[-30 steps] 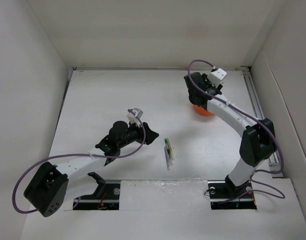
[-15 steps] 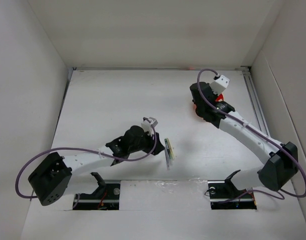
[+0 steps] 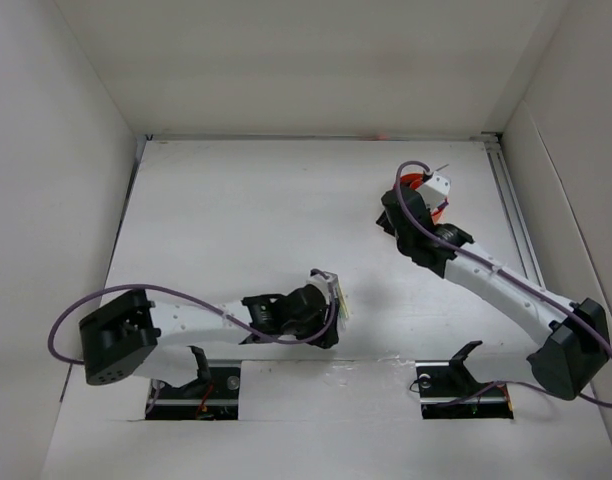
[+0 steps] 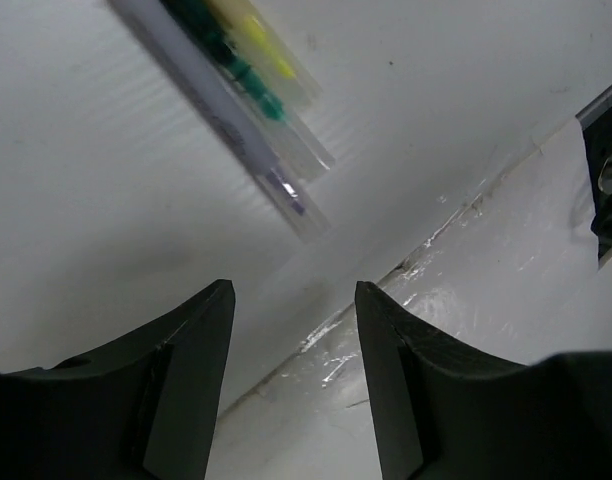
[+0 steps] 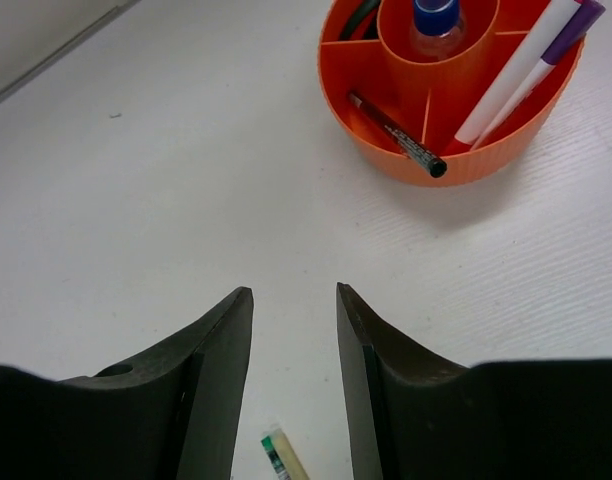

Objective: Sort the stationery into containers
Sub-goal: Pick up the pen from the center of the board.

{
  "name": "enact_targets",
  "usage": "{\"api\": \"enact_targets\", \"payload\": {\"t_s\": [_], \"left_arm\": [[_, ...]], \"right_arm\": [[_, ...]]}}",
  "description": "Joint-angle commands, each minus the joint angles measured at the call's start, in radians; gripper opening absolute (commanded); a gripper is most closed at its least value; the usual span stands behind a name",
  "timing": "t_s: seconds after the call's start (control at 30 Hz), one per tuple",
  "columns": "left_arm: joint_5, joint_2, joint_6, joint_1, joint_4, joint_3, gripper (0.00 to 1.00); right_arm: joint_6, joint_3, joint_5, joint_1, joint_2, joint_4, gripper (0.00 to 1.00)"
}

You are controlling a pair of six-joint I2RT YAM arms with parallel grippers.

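Left wrist view: the left tool (image 4: 293,320) hangs low over the worktop (image 4: 106,200) near its taped front edge, fingers apart with nothing between them. Just beyond its tips lie three pens (image 4: 256,110) side by side and touching: a clear one nearest, then a green one, then a yellow one, all slanting the same way. In the top external view this bundle sits near the front middle of the worktop, and the left arm (image 3: 196,320) stretches low along the front edge toward it. Farther back and to the right, the right tool (image 5: 292,300) is also apart and empty above bare worktop, with a green-banded pen tip (image 5: 276,452) showing below it. Past it stands the orange holder (image 5: 496,165). The blue-capped bottle (image 5: 436,20) is upright in its inner ring. A red-and-dark pen (image 5: 396,135) leans in one outer compartment, and a white marker (image 5: 511,75) with something purple beside it leans in the next. Something dark lies in the compartment left of the ring.
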Motion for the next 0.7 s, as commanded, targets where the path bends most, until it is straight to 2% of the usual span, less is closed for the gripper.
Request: {"api": "enact_targets", "payload": {"t_s": [0.0,0.13,0.47,0.67], "left_arm": [[-0.099,0.097,-0.082,-0.079,-0.097,0.117,0.49],[-0.133,0.189,-0.107,-0.126,-0.107,0.17,0.49],[-0.274,0.302,-0.136,-0.126,-0.176,0.283,0.49],[-0.346,0.385,-0.127,-0.135,-0.257,0.328,0.37]], "right_arm": [[-0.006,-0.016,-0.038,0.004,-0.041,0.069,0.45],[-0.015,-0.039,-0.082,0.004,-0.064,0.093,0.45],[-0.026,-0.078,-0.111,-0.008,-0.123,0.113,0.45],[-0.026,-0.087,-0.144,-0.019,-0.146,0.113,0.48]]}}
